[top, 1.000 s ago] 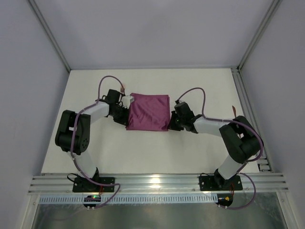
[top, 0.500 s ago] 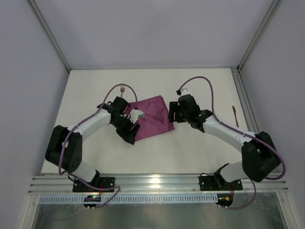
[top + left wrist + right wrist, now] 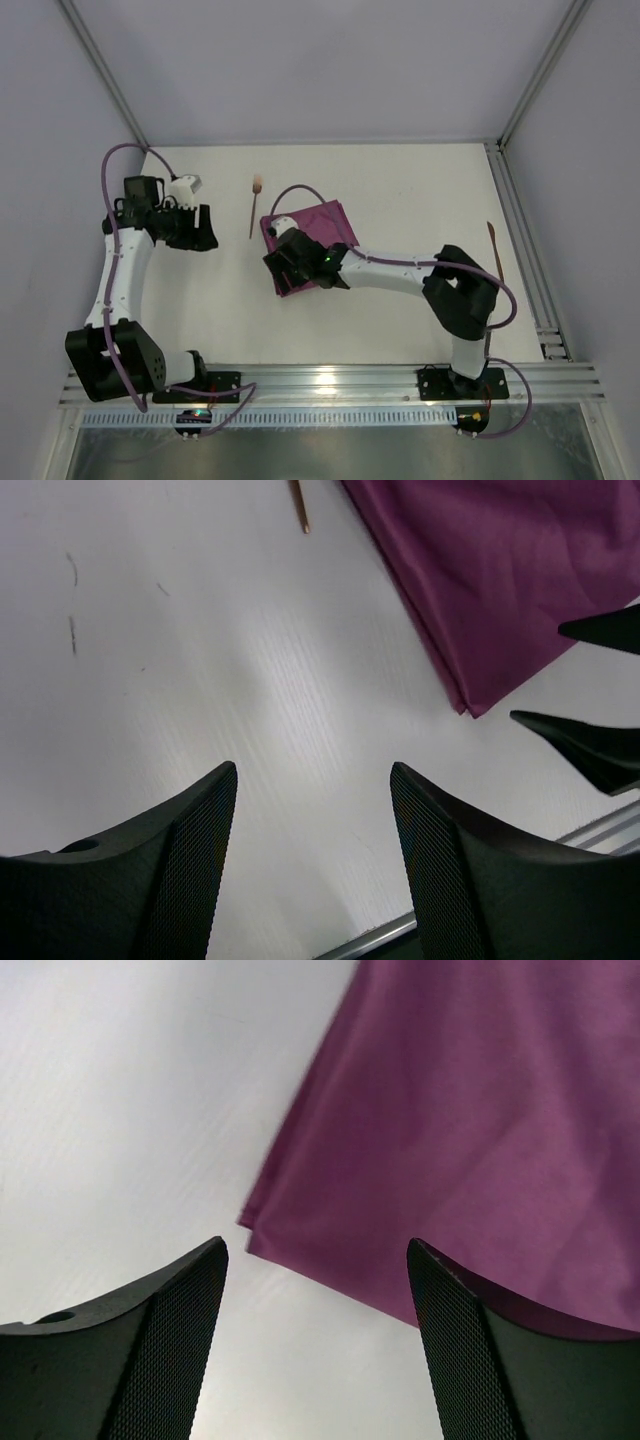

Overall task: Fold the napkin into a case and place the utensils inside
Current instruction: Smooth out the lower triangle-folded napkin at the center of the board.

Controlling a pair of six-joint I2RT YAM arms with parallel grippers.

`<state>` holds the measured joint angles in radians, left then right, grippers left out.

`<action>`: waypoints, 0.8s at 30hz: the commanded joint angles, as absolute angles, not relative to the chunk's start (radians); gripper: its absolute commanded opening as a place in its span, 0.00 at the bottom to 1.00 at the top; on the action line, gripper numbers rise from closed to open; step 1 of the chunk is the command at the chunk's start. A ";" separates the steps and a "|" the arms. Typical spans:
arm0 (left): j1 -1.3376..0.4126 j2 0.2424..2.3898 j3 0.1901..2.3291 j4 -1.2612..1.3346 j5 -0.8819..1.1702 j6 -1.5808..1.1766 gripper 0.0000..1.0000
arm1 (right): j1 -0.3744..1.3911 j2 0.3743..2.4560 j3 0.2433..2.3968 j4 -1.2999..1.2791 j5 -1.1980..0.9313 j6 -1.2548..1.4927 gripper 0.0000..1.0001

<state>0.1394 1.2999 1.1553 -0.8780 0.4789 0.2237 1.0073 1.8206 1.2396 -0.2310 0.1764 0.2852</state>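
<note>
The right jaws stand spread above a corner of the folded napkin (image 3: 480,1130), pinching nothing. The left jaws, spread too, hang over bare table (image 3: 200,660), the fork (image 3: 254,208) lying between them and the cloth.

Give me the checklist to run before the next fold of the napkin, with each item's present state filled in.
1. Left gripper open and empty: ok.
2. Right gripper open and empty, over a corner of the napkin: ok.
3. Napkin folded down to a narrow strip: not ok; it is a broad folded rectangle.
4. Fork off the napkin, on the table left of it: ok.
5. Second utensil off the napkin, by the table's right edge: ok.
6. Right gripper's height above the napkin: cannot tell.
</note>
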 commanded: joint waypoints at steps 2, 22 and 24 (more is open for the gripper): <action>0.196 1.318 1.167 -0.850 0.480 0.183 0.65 | 1.074 1.914 1.394 -0.291 0.250 0.308 0.78; 0.201 1.324 1.103 -0.799 0.534 0.183 0.65 | 1.135 2.129 1.529 -0.422 0.291 0.328 0.23; 0.201 1.322 1.100 -0.801 0.543 0.187 0.65 | 1.134 2.122 1.528 -0.428 0.298 0.331 0.19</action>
<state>0.1959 1.3239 1.1088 -0.8230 0.5018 0.1902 1.1301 2.1147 1.5127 -0.3965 0.2913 0.3206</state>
